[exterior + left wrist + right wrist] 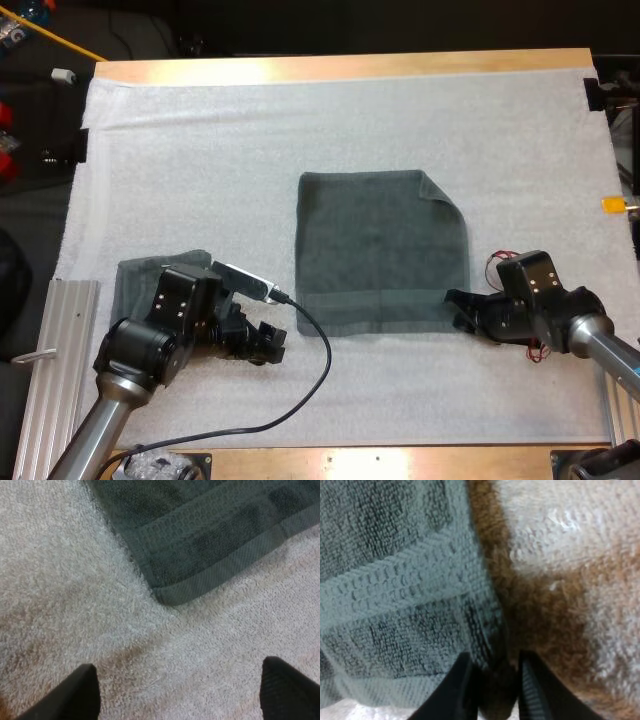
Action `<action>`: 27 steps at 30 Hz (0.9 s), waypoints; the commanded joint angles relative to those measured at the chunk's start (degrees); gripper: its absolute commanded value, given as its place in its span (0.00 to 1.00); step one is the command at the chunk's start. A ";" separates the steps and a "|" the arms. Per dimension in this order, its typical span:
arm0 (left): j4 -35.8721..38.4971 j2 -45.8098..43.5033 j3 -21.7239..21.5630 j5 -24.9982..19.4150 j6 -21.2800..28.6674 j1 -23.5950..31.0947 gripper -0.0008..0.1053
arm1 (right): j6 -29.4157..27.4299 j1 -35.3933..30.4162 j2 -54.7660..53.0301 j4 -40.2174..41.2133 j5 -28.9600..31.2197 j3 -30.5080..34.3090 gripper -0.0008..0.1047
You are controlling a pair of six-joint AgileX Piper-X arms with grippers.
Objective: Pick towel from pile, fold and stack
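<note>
Nearest me, my left gripper (268,348) hangs well above the white mat (400,400). Its fingers (75,695) stand wide apart with nothing between them (bare mat under both tips). Just ahead of it lies the near left corner of the spread towel (380,250), close but not touching.

Across on the other side, my right gripper (458,306) sits right at that towel's near right corner, down at its hemmed edge. From its own camera the woven band of the hem runs straight up to it, but whether it has a grip on the cloth I cannot tell.

Under my left arm lies a second towel (132,285), dark grey-green like the first and partly hidden by the arm. Farther out, the spread towel lies flat in the middle of the mat, its far right corner turned over on itself. Beyond that, the mat runs up to the far edge of the wooden table (350,66).
</note>
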 commanded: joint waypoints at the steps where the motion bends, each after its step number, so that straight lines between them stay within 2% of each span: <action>1: -0.14 -0.14 -0.07 0.47 -0.54 -0.19 0.61 | 0.25 -0.04 -0.18 0.99 0.24 -0.14 0.17; 5: -0.75 -0.14 -0.07 2.45 -0.54 -0.19 0.61 | 0.00 -0.04 -1.58 2.49 1.16 -0.14 0.14; 9: -3.08 1.15 -0.07 3.08 -1.07 -0.19 0.61 | 0.00 -0.04 -2.89 2.48 1.47 -0.14 0.01; 21: -11.38 16.42 -0.07 6.19 -3.63 -0.19 0.61 | 0.00 -0.04 -3.25 3.33 1.65 -0.14 0.01; 27: -16.54 26.79 -0.07 9.70 -3.93 -0.19 0.61 | 0.00 -0.04 -3.25 3.33 1.65 -0.14 0.01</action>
